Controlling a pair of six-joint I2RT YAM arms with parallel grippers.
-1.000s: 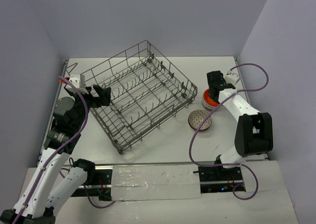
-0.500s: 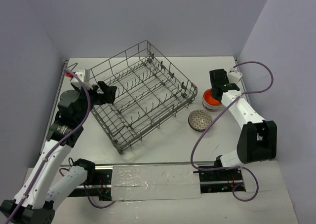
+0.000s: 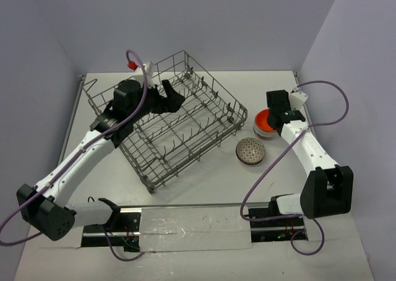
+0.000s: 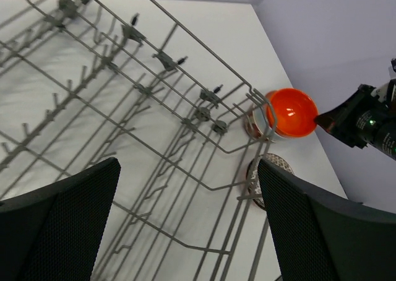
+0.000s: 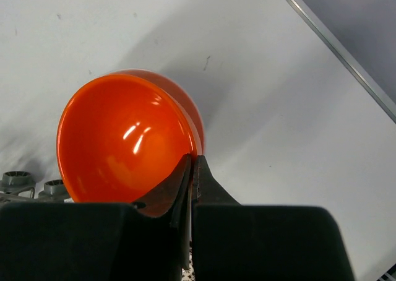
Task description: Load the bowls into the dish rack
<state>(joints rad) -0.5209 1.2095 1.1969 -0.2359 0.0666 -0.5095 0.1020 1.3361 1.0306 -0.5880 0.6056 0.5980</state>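
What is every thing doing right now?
orange bowl: tilted, rim pinched by right gripper
right gripper: shut on orange bowl
left gripper: open, over dish rack
dish rack: no bowls in it
patterned bowl: upright on table
red-and-white bowl: on table, partly hidden under orange bowl

top external: high above the near edge, looking down on whole surface (image 3: 210, 182) | left wrist: close over dish rack (image 3: 192, 157), facing across its wires to orange-red bowl (image 4: 291, 112) | right wrist: tight on that bowl's rim | shared: bowl in all three, rack in all three
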